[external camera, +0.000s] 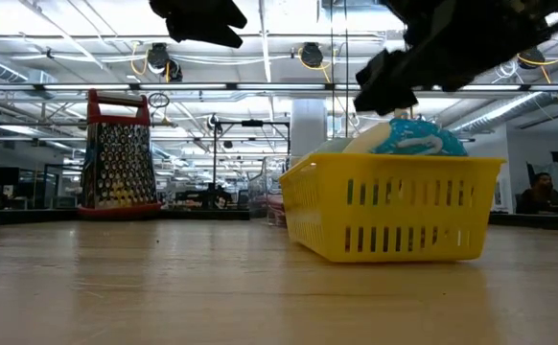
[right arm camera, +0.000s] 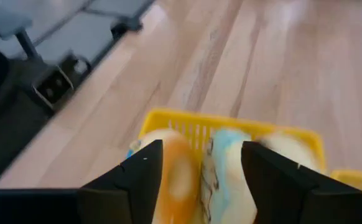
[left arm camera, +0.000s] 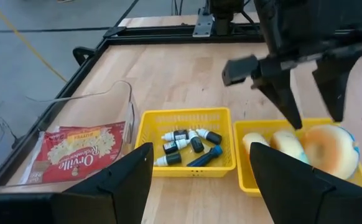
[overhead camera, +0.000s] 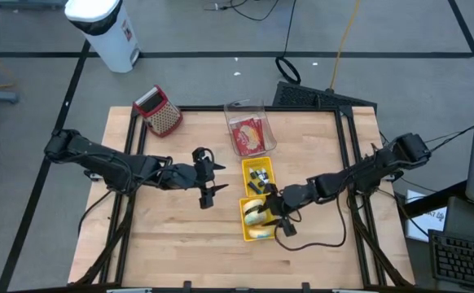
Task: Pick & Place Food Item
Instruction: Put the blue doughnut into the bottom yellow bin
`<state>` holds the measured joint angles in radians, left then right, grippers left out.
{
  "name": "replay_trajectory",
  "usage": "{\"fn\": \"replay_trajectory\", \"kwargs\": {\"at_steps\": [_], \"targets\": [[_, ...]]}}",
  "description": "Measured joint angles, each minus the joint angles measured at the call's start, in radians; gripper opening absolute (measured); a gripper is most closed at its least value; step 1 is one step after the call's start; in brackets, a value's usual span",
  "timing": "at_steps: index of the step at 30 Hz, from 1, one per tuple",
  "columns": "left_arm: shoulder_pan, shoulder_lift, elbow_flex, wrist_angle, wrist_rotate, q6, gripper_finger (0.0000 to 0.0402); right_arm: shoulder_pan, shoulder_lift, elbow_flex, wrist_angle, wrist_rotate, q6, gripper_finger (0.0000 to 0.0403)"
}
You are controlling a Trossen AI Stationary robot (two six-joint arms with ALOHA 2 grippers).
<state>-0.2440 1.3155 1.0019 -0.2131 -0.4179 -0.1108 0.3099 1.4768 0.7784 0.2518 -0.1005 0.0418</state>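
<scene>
A yellow basket [overhead camera: 244, 229] near the table's middle holds several round food items. Among them are a pale bagel [left arm camera: 254, 142], a brown-topped one [right arm camera: 176, 174] and a blue-frosted doughnut [right arm camera: 231, 180]. My right gripper [overhead camera: 271, 213] hangs open just over this basket, a finger on either side of the brown and blue items [left arm camera: 327, 149]. I see no touch. My left gripper [overhead camera: 212, 181] waits open above the bare table, left of the baskets.
A second yellow basket [overhead camera: 260, 173] with small bottles [left arm camera: 184, 144] adjoins the first on its far side. Beyond it stands a clear tub [overhead camera: 247, 130] holding a popcorn bag [left arm camera: 75, 155]. A metal grater [overhead camera: 161, 111] stands at the far left. Bare wood lies along the near edge.
</scene>
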Motion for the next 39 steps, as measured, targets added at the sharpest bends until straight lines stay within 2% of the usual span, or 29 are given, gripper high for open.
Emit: {"fn": "replay_trajectory", "kwargs": {"at_steps": [5,10,18,28,39], "targets": [[-0.004,-0.017,-0.001,0.005,0.002,0.001,0.0269,0.001,-0.065,0.0,-0.028,0.022,-0.001,0.0217],[-0.004,-0.015,-0.001,-0.018,0.002,0.024,0.0269,0.059,-0.069,0.0,-0.044,0.029,-0.032,0.0214],[-0.003,-0.016,-0.001,-0.043,0.001,0.028,0.0269,0.153,0.01,0.0,-0.061,0.308,-0.08,0.022],[-0.003,-0.016,-0.001,-0.021,0.0,0.026,0.0269,0.23,0.017,0.0,-0.057,0.296,0.003,0.0222],[-0.003,-0.016,-0.001,-0.018,-0.001,0.026,0.0269,0.183,0.091,0.0,-0.021,0.291,-0.01,0.0219]]}}
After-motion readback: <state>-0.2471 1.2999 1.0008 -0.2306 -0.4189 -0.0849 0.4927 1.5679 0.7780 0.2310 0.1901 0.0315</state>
